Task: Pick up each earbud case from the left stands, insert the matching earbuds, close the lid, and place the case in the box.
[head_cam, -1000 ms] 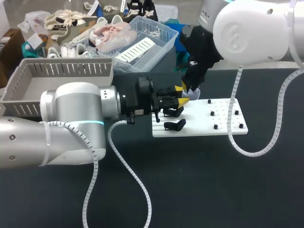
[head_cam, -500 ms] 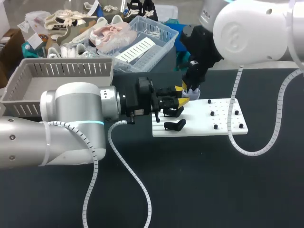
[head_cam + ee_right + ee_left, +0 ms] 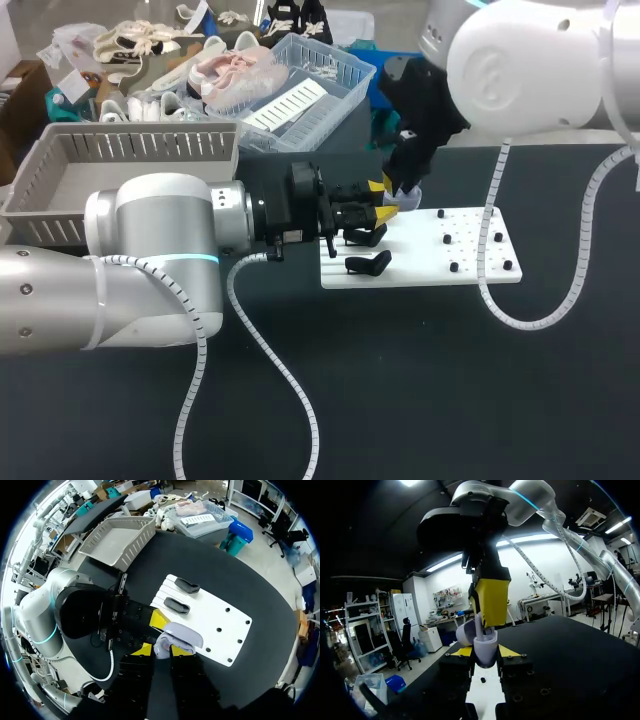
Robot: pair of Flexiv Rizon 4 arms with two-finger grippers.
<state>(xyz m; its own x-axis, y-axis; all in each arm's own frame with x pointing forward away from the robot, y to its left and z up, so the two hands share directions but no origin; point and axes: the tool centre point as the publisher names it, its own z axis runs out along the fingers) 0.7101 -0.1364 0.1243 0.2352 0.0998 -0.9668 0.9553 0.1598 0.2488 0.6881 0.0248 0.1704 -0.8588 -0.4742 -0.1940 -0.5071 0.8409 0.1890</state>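
Observation:
A pale lavender earbud case (image 3: 485,651) with its lid (image 3: 465,632) open sits between the fingers of my left gripper (image 3: 485,653), which is shut on it above the white stand board (image 3: 450,262). My right gripper (image 3: 489,622) comes down from above onto the case mouth, shut on a small white earbud (image 3: 479,626) that reaches into the case. In the right wrist view the case (image 3: 178,633) lies just ahead of the right gripper (image 3: 160,651). In the head view both grippers meet at the case (image 3: 409,198). Two black stands (image 3: 366,250) on the board's left part hold nothing.
A grey slatted box (image 3: 120,175) stands at the back left. Several black pegs (image 3: 472,250) dot the board's right part. A blue basket (image 3: 300,85) of shoes and clutter sits behind the board. My left arm (image 3: 160,250) crosses the left half of the table.

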